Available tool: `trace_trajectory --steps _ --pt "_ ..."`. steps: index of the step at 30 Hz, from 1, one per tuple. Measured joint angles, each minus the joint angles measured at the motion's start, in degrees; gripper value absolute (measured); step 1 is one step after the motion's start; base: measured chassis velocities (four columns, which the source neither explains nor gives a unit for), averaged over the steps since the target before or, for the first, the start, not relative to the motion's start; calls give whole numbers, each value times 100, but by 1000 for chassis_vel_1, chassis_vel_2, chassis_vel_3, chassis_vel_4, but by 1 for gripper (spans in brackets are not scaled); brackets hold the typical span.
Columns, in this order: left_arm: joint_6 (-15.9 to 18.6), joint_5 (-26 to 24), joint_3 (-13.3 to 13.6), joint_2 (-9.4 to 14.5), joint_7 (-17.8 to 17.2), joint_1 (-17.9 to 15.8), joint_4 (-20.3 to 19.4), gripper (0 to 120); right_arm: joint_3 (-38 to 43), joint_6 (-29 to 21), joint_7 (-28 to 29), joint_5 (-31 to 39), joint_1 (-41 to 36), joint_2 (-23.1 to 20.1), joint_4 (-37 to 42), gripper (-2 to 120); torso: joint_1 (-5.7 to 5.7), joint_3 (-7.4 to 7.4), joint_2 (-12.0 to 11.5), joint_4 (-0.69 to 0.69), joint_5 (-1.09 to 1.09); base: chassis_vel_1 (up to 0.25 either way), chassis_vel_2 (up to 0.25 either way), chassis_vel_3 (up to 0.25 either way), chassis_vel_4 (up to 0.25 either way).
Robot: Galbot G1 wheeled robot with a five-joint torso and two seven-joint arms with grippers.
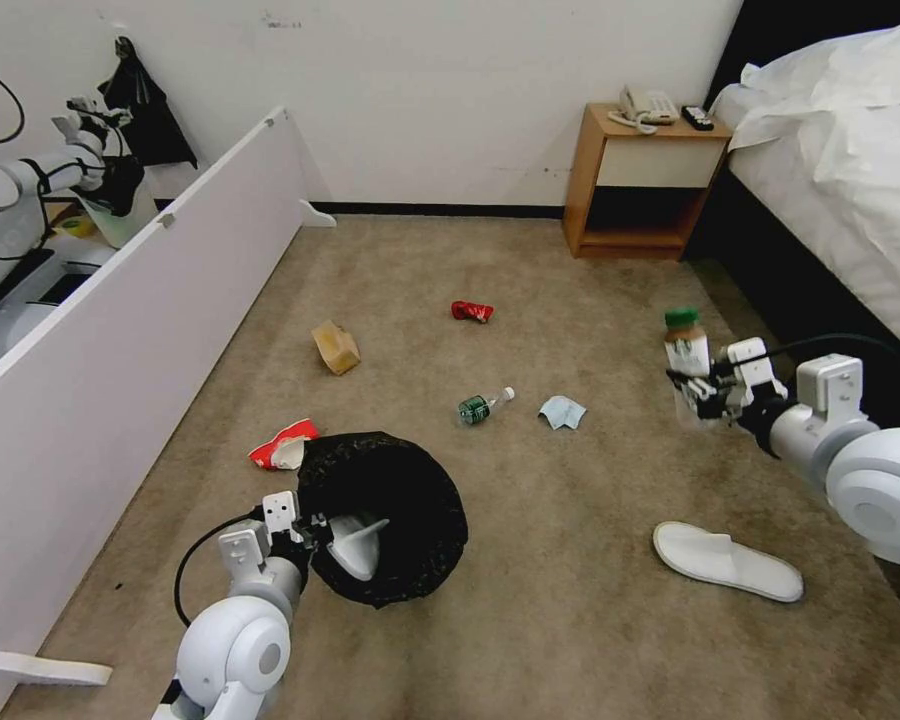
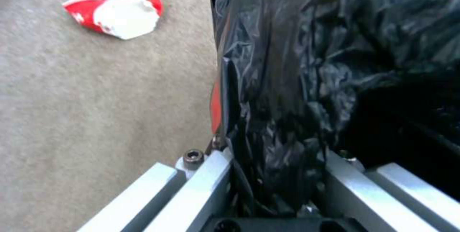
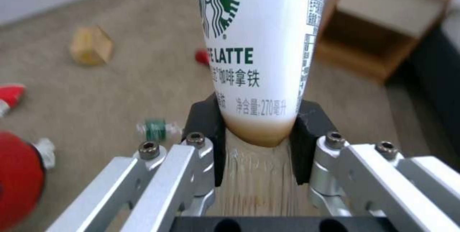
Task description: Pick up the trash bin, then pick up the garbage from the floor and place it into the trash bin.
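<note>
The trash bin [image 1: 400, 490], lined with a crinkly black bag [image 2: 307, 63], hangs low at the front left with my left gripper [image 1: 310, 528] shut on its rim; a white slipper [image 1: 356, 545] lies inside. A sliver of the bin's red body [image 2: 215, 106] shows beside the bag. At mid right, above the carpet, my right gripper [image 1: 705, 395] is shut on an upright green-capped latte bottle [image 1: 687, 352] [image 3: 261, 55]. Garbage on the floor: a tan paper bag [image 1: 336, 347], a red can [image 1: 472, 311], a green-labelled bottle [image 1: 483, 405], a light blue cloth [image 1: 562, 411], a red-white cup [image 1: 282, 445] [image 2: 117, 10] and a white slipper [image 1: 727, 562].
A long white partition [image 1: 140, 300] runs along the left, with another robot arm [image 1: 40, 170] behind it. A wooden nightstand [image 1: 640, 180] stands against the far wall beside the bed [image 1: 850, 170] on the right. A white strip [image 1: 50, 668] lies at the front left.
</note>
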Motion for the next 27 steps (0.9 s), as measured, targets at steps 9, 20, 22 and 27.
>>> trace_trajectory --steps 9,20,22,27 --pt "100 -261 141 -37 74 -75 22 0 298 551 -435 -204 24 -289 510 25 0 0 0 -1 0 0 0 0 0" --pt "219 -527 298 -13 332 -241 57 0 95 1251 -1147 -456 539 -414 721 25 0 0 0 0 -1 0 0 0 0" --pt "236 -674 357 -11 414 -316 58 0 -25 1460 -1348 -560 664 -419 721 25 0 1 0 0 0 0 0 0 0" --pt "268 -881 463 -31 490 -432 84 0 -93 1814 -1695 -718 703 -451 761 25 0 1 0 0 0 0 0 0 0"
